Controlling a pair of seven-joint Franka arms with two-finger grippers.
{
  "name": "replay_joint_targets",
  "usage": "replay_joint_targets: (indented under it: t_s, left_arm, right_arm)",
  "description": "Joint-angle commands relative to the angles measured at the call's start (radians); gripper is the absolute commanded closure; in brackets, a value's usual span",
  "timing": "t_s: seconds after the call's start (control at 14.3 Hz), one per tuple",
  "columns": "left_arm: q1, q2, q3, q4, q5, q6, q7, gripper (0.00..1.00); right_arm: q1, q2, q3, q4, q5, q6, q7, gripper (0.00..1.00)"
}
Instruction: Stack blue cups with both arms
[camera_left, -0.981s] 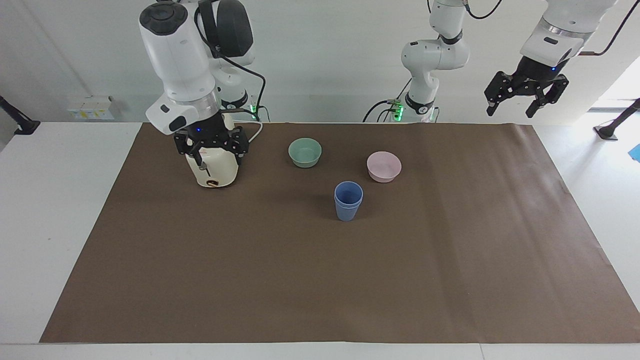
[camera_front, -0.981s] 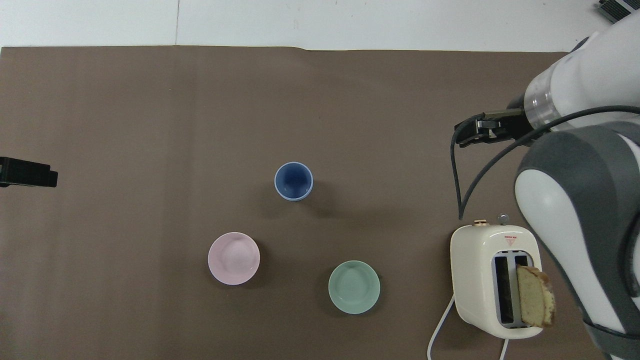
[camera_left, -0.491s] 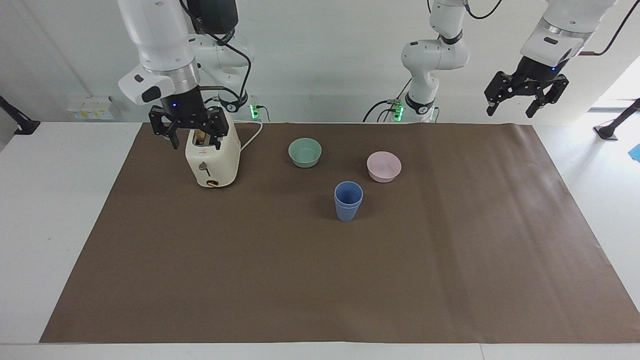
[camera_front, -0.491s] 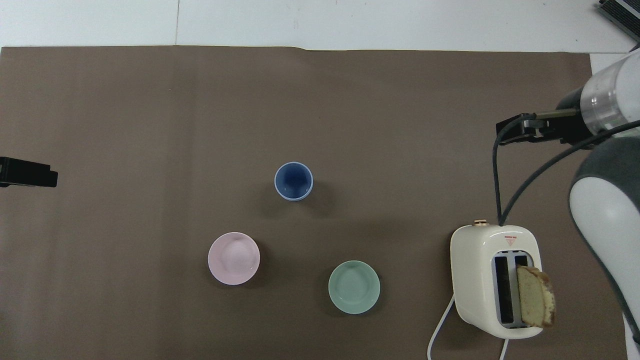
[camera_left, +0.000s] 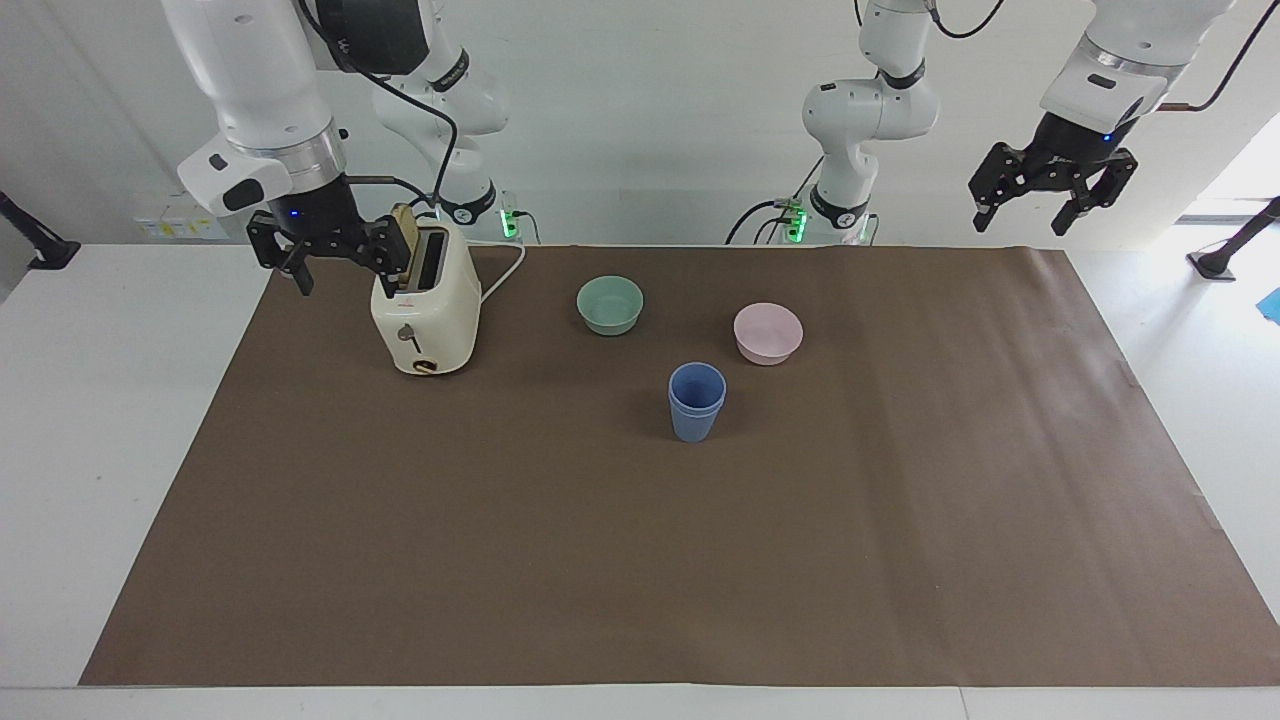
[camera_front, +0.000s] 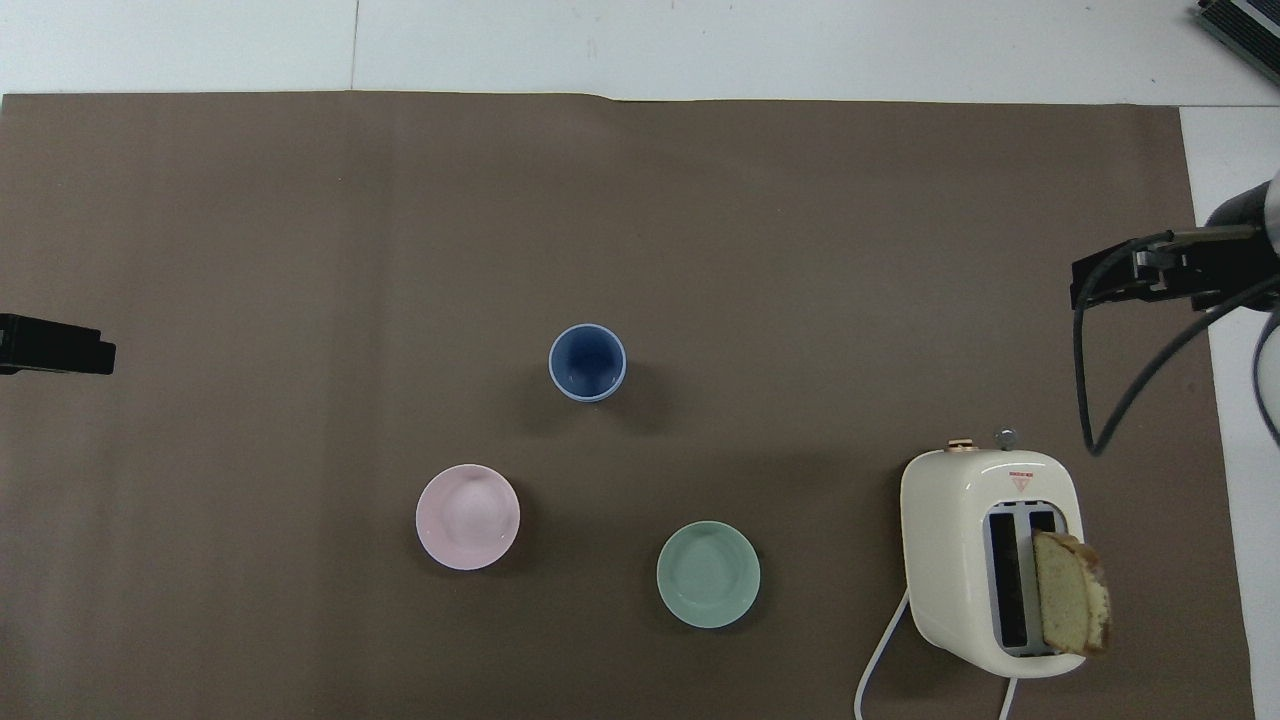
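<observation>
Facing view: my right claw (camera_left: 340, 262), spread and empty, has lifted off beside the toaster (camera_left: 425, 315); blue cups (camera_left: 696, 402) already nested; left claw (camera_left: 1050, 195) spread, waiting.

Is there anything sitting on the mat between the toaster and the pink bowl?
Yes: the mint-green bowl sits between the toaster and the pink bowl. The overhead view shows it best; the facing view agrees.
</observation>
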Motion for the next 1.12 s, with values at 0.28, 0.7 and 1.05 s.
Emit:
replay_joint_targets:
  t_s: [0.28,0.7,1.05]
  left_arm:
    - [0.015,-0.005,-0.008,0.010,0.005,-0.019,0.006,0.00]
    - [0.015,-0.004,-0.008,0.010,0.005,-0.021,0.006,0.00]
    - [0.015,-0.005,-0.008,0.010,0.005,-0.021,0.006,0.00]
  right_arm:
    - [0.040,-0.046,-0.061,-0.020,0.041,-0.026,-0.028,0.00]
    - [0.040,-0.050,-0.059,-0.018,0.041,-0.044,-0.030,0.00]
    - [0.040,-0.050,-0.059,-0.018,0.041,-0.043,-0.030,0.00]
